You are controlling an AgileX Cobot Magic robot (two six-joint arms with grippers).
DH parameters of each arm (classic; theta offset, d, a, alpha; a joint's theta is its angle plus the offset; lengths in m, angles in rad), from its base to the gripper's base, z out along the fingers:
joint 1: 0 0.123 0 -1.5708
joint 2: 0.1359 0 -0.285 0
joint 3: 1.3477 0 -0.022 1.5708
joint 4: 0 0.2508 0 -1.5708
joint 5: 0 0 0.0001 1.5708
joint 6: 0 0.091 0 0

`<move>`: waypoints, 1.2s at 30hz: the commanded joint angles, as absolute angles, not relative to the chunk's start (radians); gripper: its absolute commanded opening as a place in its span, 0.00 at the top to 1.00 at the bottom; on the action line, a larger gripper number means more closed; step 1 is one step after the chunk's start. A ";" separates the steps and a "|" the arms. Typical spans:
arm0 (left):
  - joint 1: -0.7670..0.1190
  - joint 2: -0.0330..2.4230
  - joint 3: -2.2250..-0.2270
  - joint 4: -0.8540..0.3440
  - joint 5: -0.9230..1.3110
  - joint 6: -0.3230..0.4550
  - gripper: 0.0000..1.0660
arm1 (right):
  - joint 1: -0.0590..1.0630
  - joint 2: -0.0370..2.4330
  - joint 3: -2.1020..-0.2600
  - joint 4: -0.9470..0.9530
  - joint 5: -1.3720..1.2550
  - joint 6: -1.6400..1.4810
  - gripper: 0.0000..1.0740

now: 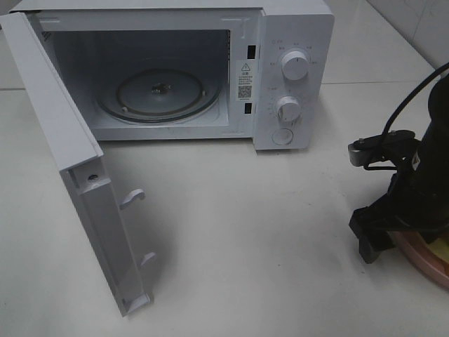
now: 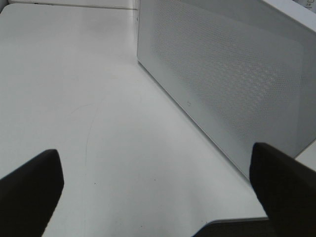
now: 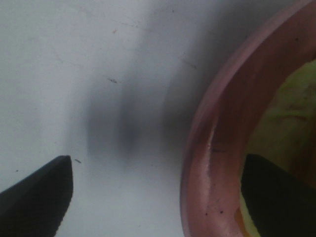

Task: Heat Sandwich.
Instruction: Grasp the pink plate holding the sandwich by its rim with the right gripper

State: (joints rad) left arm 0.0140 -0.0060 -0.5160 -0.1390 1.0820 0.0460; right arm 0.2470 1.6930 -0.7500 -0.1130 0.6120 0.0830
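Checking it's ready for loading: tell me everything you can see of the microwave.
White, boxy, plastic-looking, the microwave stands at the back of the table. Its door, hinged on the left, is swung wide open, two latch hooks on its free edge. The glass turntable inside is empty. Two round knobs and a button sit on its right panel. Only the table touches it.

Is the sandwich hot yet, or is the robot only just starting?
Just starting. Done: the white microwave has its door open and its glass turntable bare. In hand: the right gripper, jaws open, straddles the rim of the round pink plate holding the sandwich. Left: plate in, door shut, dials turned.
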 commanded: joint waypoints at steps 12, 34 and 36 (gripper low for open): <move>0.011 -0.022 -0.514 -0.149 1.068 0.048 0.09 | 0.233 1.781 -0.732 -0.112 0.548 0.079 0.20; 0.011 -0.022 -0.514 -0.149 1.068 0.048 0.09 | 0.233 1.783 -0.732 -0.234 0.593 0.224 1.00; 0.011 -0.022 -0.514 -0.149 1.068 0.048 0.09 | 0.240 1.783 -0.732 -0.237 0.597 0.224 1.00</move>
